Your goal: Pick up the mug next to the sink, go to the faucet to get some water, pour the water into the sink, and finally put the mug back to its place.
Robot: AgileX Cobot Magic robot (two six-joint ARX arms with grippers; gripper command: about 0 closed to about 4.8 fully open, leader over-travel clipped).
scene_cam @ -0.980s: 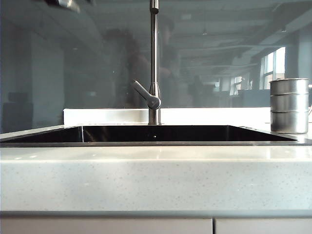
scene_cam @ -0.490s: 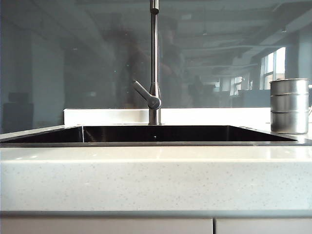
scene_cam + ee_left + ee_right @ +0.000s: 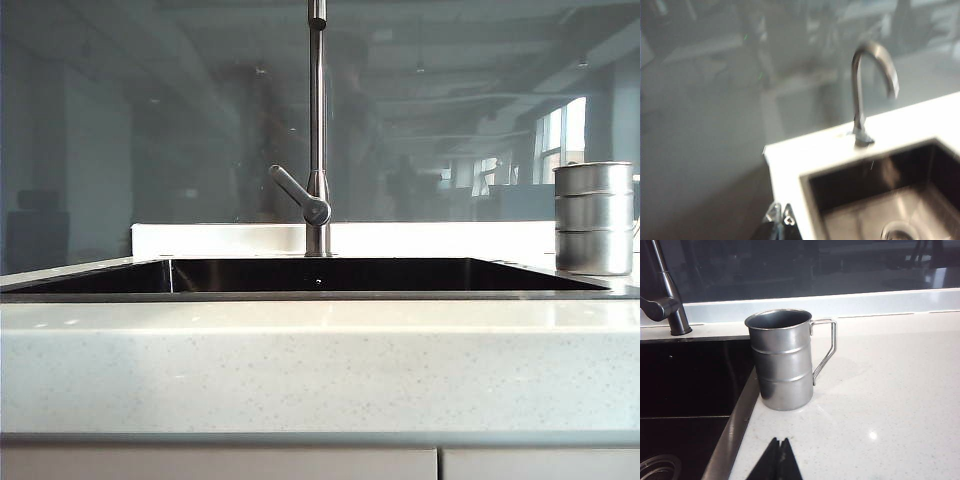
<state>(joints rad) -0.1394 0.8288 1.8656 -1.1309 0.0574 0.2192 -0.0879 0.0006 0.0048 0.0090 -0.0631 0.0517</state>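
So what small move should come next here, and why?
Probably open the right gripper: it is shut, short of the mug, which stands upright and untouched on the counter beside the sink. The left gripper is shut, raised high, well back from the faucet.

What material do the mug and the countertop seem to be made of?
The mug: probably brushed steel, with a dull grey sheen, ridged bands and a thin wire handle. The countertop: likely polished stone or composite, being pale, finely speckled and glossy where light reflects.

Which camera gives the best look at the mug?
The right wrist view: the mug shows whole, handle included, upright beside the sink. The exterior view shows only its body at the picture's right edge. The left wrist view doesn't show it.
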